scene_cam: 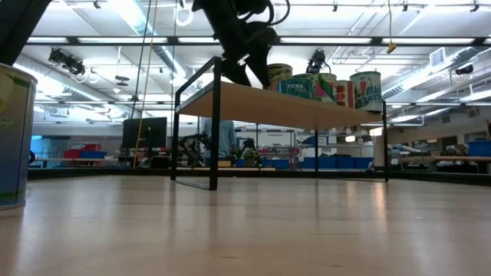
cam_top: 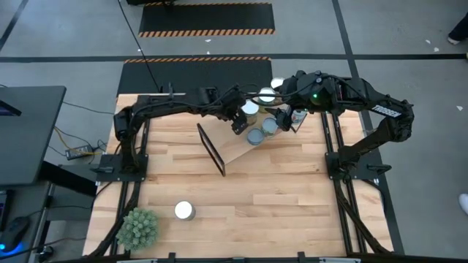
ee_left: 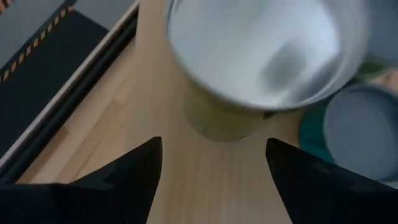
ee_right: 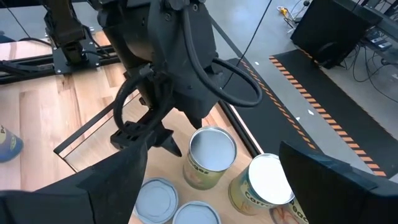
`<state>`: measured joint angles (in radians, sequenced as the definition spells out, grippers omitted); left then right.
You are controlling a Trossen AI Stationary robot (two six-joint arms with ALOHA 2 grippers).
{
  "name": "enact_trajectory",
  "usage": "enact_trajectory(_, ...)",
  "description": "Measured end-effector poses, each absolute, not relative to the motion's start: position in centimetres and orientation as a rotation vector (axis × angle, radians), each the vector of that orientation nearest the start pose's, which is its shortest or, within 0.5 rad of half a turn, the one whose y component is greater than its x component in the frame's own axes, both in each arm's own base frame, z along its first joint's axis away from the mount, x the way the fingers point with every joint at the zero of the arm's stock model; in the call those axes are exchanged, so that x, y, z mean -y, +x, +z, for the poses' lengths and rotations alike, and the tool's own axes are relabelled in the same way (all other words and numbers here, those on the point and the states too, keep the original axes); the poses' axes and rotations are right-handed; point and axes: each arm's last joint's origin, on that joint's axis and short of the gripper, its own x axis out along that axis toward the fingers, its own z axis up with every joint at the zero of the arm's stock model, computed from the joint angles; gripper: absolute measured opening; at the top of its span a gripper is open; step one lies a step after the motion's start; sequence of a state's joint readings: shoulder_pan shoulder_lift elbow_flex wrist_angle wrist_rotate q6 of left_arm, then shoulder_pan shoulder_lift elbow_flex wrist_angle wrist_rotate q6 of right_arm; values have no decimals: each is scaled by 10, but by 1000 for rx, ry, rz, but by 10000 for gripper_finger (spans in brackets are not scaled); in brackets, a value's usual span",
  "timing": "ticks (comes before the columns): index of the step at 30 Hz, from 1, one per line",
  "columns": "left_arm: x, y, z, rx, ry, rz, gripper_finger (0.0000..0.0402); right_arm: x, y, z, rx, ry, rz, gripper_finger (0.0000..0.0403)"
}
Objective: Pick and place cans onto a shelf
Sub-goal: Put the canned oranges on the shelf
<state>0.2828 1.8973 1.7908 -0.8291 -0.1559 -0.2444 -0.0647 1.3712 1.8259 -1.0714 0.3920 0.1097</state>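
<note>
Low view only, can (scene_cam: 14, 138) labels, shelf (scene_cam: 307, 107) underside

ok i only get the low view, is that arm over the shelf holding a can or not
Observer: No. The left gripper is open, and a can with a shiny top stands on the shelf just ahead of its fingers, not between them.
Operator: and the other arm
Observer: The right gripper is open too, close by, above the same group of cans.
Operator: any cans off the shelf
Observer: One loose can stands on the table, beside a green plant, well away from the shelf.
</note>
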Motion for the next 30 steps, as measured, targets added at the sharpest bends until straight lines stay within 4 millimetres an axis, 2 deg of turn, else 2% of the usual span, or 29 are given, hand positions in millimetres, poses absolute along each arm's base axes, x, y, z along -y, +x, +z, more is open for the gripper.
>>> enact_trajectory(6, -114, 403, 314, -819, -159, 554, 290, 26, 237, 469, -588, 3, -474, 372)
enact_trajectory(10, -110, 406, 316, -804, -109, 511, 290, 26, 237, 469, -588, 3, -474, 372)
enact_trajectory(17, -107, 395, 319, -899, -49, 450, 290, 26, 237, 469, -590, 2, -469, 372)
enact_trajectory(21, -111, 390, 316, -947, -82, 400, 289, 26, 237, 469, -591, 1, -463, 372)
enact_trajectory(26, -107, 397, 315, -922, -19, 226, 266, 26, 237, 469, -592, -1, -462, 372)
enact_trajectory(30, -103, 398, 315, -925, 44, 169, 235, 26, 237, 469, -593, -1, -462, 372)
